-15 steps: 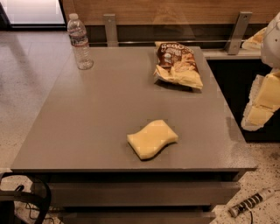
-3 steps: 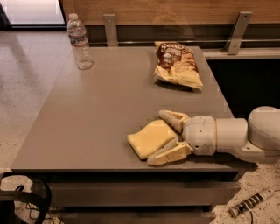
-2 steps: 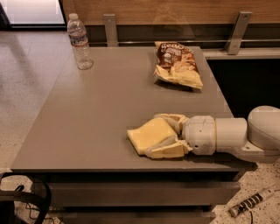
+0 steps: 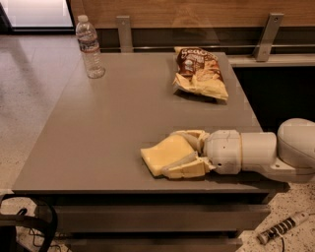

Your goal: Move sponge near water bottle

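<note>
Gray table, square top, shelf beneath. Chip bag, brown and yellow, crinkled, lying flat near far right edge. Wood panel behind, two metal brackets against it. Speckled floor at left; black cable lower left. Gripper low over near right corner.

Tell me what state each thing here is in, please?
sponge, flat on the table near its front edge, gripped at its right end.
bottle, upright, capped, far left corner.
chip bag, lying flat, far right side.
tool, front right, low over the table, shut on the sponge.
</note>
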`<control>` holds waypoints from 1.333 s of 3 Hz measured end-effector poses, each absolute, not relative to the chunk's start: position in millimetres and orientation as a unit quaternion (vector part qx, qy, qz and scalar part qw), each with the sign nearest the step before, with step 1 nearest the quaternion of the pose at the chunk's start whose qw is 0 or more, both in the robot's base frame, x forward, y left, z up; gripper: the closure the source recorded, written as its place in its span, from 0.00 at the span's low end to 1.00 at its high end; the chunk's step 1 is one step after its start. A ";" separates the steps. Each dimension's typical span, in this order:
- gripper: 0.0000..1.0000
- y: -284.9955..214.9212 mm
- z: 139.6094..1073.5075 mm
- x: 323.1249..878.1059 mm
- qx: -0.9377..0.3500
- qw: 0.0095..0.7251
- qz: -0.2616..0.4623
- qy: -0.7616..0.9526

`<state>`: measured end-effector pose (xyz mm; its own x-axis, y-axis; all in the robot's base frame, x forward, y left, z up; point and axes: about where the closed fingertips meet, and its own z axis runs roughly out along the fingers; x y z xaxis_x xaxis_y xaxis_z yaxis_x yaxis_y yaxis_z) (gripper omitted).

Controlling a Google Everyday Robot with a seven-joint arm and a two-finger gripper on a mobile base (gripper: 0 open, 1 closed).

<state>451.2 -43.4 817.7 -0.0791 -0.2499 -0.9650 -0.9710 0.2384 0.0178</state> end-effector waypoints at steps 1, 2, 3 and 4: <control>1.00 -42.1 819.1 451.7 -0.488 0.472 0.381 0.628; 1.00 -47.0 825.0 459.5 -0.489 0.467 0.377 0.633; 1.00 -81.2 848.5 527.4 -0.465 0.453 0.338 0.682; 1.00 -109.3 866.2 585.3 -0.425 0.451 0.302 0.725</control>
